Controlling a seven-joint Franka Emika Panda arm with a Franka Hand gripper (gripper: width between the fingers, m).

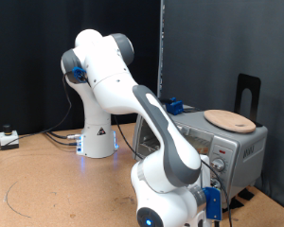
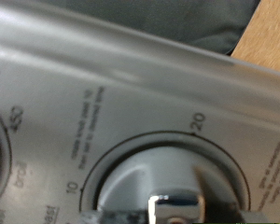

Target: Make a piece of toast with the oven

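The silver-grey oven (image 1: 235, 144) stands at the exterior view's right. My gripper (image 1: 214, 202) hangs low in front of its knob panel, at the end of the arm that reaches down across the oven's front. The wrist view is filled by the oven's front panel (image 2: 131, 84), seen very close. A grey round knob (image 2: 159, 173) with printed marks 10 and 20 around it sits right before the gripper (image 2: 177, 217). Only a shiny metal bit shows at the frame's edge there. The piece of toast is out of view.
A round light-wood plate (image 1: 229, 119) lies on top of the oven, with a black upright bracket (image 1: 248, 93) behind it. The robot's white base (image 1: 97, 140) stands on the wooden table (image 1: 47, 184). A small white box (image 1: 8, 138) and cables lie at the left.
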